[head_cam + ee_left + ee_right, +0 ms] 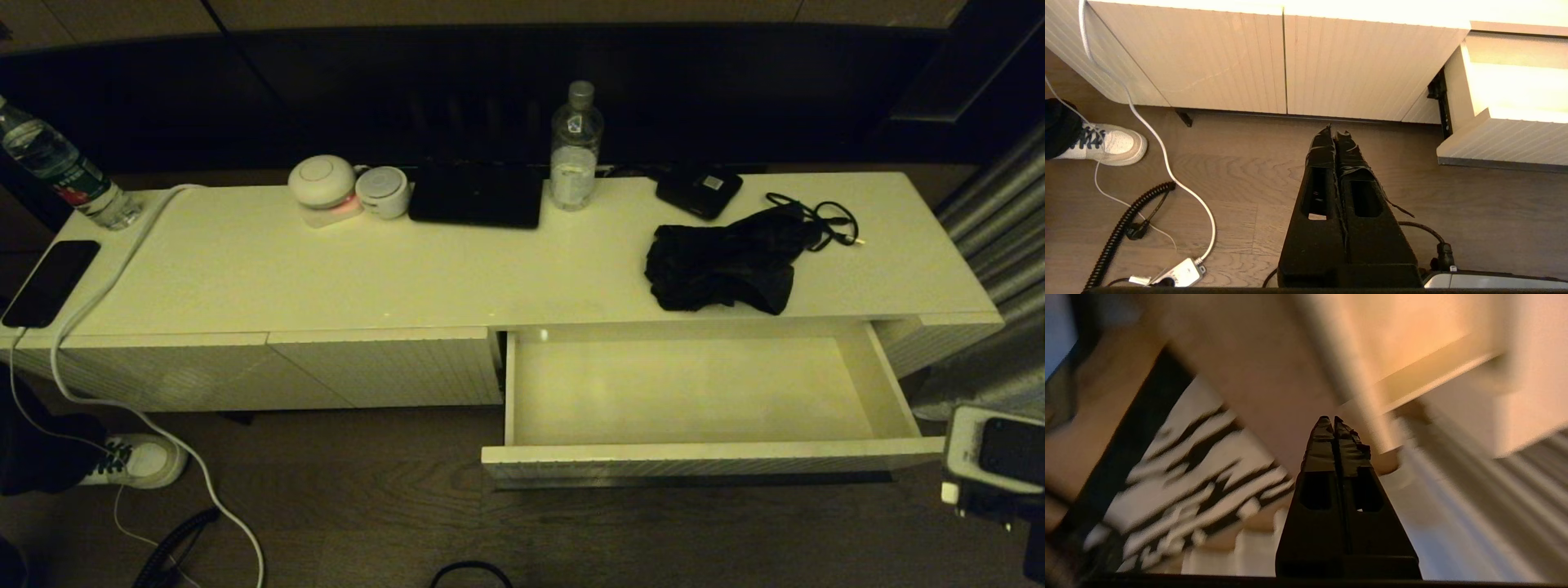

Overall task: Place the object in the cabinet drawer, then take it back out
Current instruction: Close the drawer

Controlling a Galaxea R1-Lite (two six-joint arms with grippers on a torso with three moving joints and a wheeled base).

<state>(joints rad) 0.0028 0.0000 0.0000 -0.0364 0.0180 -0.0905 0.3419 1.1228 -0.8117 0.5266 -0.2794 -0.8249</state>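
head view: the soft black fabric bundle (pixel 722 263) lies in folds on the top of the long cream-white cabinet (pixel 326 269), near its right end and close to the front edge, directly above the wide shallow cream-white drawer (pixel 710 459). the drawer is pulled out, and its interior shows bare. a thin black looped cable (pixel 824 216) touches the bundle's far right corner; a small flat black box with a white label (pixel 699 190) sits just behind the bundle. further left along the back edge stand a clear plastic water bottle (pixel 575 147), a flat black rectangular pad (pixel 477 194) and two round white devices (pixel 347 190). a second bottle (pixel 61 170) and a black phone (pixel 51 282) occupy the left end — a white cable (pixel 106 278) trails from there to the floor.

left wrist view: the left gripper (pixel 1336 131) hangs low over the wood floor before the ribbed cabinet panels, its taped black fingers pressed together on nothing.

right wrist view: the right gripper (pixel 1330 418) has its fingers pressed together with nothing between them — the surroundings are smeared. in the head view only part of the right arm (pixel 996 457) shows, beside the drawer's right front corner.
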